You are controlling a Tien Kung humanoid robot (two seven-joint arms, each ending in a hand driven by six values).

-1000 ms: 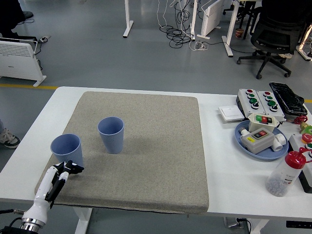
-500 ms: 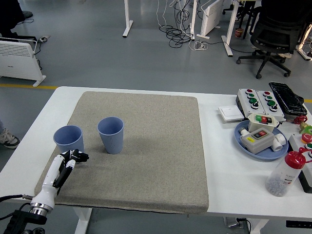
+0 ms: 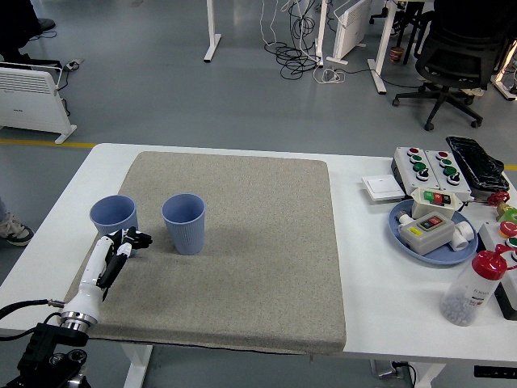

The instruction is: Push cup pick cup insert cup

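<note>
The left robot hand (image 3: 129,242) reaches in from the bench's near left corner, its fingers curled with nothing in their grasp, fingertips against the near side of the left cup (image 3: 113,222). That blue cup stands upright at the left edge of the grey mat (image 3: 242,259). A second blue cup (image 3: 184,223) stands upright just beside it toward the mat's middle, the two apart, with bare mat between them. Along the white bench's (image 3: 380,267) right edge, well apart from the cups, sit a blue plate (image 3: 402,233) carrying white plastic bottles, push-button boxes behind it, a white switch (image 3: 381,187) and a red-capped bottle (image 3: 475,287).
</note>
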